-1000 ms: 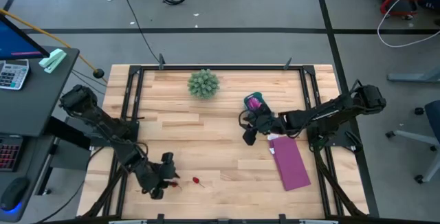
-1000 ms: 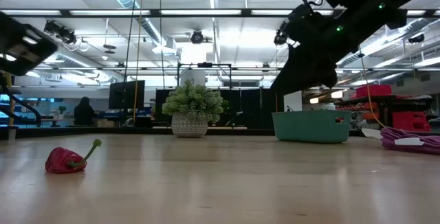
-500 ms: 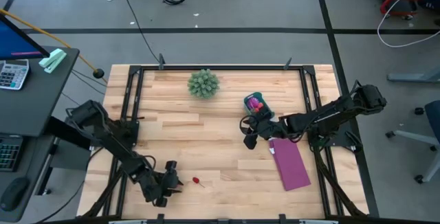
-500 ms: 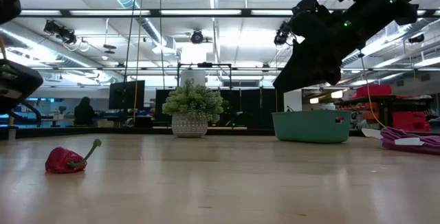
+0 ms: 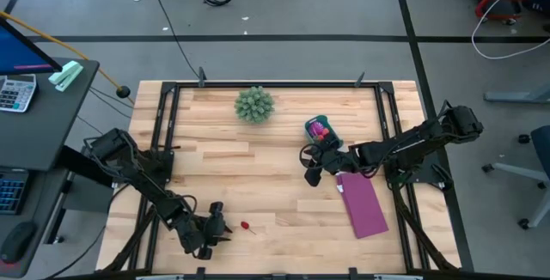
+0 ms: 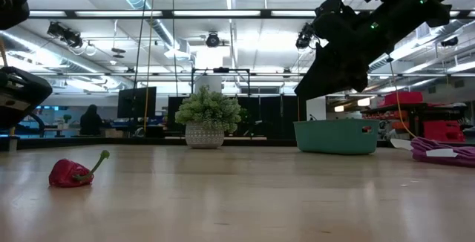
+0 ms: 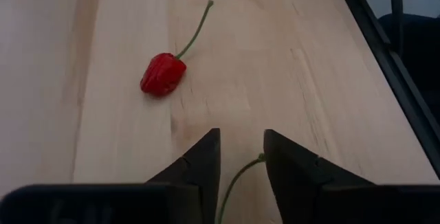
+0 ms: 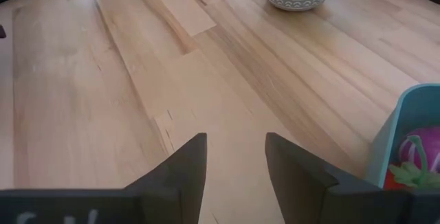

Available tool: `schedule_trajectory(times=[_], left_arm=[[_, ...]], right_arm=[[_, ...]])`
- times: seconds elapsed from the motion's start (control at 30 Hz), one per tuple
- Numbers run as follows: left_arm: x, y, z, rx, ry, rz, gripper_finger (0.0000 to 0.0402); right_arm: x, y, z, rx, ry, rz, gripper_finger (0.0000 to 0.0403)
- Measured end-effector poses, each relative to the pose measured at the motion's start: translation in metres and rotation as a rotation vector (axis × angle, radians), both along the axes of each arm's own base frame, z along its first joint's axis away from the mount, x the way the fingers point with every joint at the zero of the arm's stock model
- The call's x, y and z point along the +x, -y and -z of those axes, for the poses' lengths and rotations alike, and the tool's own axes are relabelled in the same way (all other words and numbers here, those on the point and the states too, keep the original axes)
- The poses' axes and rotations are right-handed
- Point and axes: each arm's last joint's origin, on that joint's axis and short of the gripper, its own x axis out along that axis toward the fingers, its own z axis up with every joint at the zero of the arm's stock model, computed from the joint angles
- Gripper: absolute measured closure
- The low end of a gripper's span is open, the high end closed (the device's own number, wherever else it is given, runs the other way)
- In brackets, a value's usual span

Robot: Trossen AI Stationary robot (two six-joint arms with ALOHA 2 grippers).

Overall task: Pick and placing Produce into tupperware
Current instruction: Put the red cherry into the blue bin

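Left gripper [image 7: 240, 138]: low over the wood, well apart from the teal tub [image 5: 308, 125], off toward the table [image 5: 258, 173] corner farthest from it. Fingers a narrow gap apart, with a thin green stem [image 7: 237, 183] curving up through the gap. Cannot tell whether clamped on whatever carries that stem, since the rest of it is hidden under the fingers.

Just ahead of those fingertips, likewise far from the tub: a small red pepper [image 7: 163, 76] lying loose on the wood, its own green stalk pointing away from the gripper. Touched by nothing.

Right gripper [image 8: 235, 141]: raised above the table just beside the tub, on the tub's side that faces the left arm. Fingers apart, with only bare wood between them.

Inside the tub: a purple-pink striped ball [image 8: 421, 152], with something red and a bit of green leaf against it at the wall nearest the right gripper.

Near the tub, on its side toward the right arm's base: a flat purple sheet [image 5: 363, 204], lying at a slant.

Away from the tub on the opposite side, at the table's far edge: a spiky green ball plant [image 5: 254, 104] in a pale pot, upright.
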Motion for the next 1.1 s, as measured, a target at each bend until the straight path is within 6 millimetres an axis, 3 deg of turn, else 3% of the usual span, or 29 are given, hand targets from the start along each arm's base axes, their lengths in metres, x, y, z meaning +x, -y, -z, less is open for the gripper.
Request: schedule_trajectory(times=[0.23, 0.4, 0.53, 0.7, 0.8, 0.97, 1.1], left_arm=[[0.0, 0.0, 0.0, 0.002, 0.002, -0.002, 0.0383], [0.004, -0.003, -0.007, 0.048, 0.116, -0.1, 0.0389], [0.017, -0.015, -0.027, 0.136, 0.263, -0.185, 0.0395], [0.041, -0.056, -0.061, 0.203, 0.439, -0.561, 0.0396], [0.057, -0.086, -0.079, 0.253, 0.475, -0.637, 0.0396], [0.092, -0.136, -0.098, 0.056, 0.618, -0.474, 0.0397], [0.11, -0.18, -0.099, -0.047, 0.717, -0.421, 0.0397]], right_arm=[[0.0, 0.0, 0.0, 0.001, 0.0, 0.0, 0.0245], [0.0, 0.0, 0.0, 0.001, 0.0, -0.001, 0.0245], [0.0, -0.002, 0.0, 0.011, -0.001, -0.017, 0.0245], [-0.002, -0.015, 0.001, 0.113, 0.002, -0.077, 0.0245], [-0.006, -0.029, 0.002, 0.175, 0.001, -0.103, 0.0245], [-0.018, -0.065, 0.003, 0.282, -0.006, -0.171, 0.0245], [-0.035, -0.098, 0.003, 0.352, -0.01, -0.235, 0.0245]])
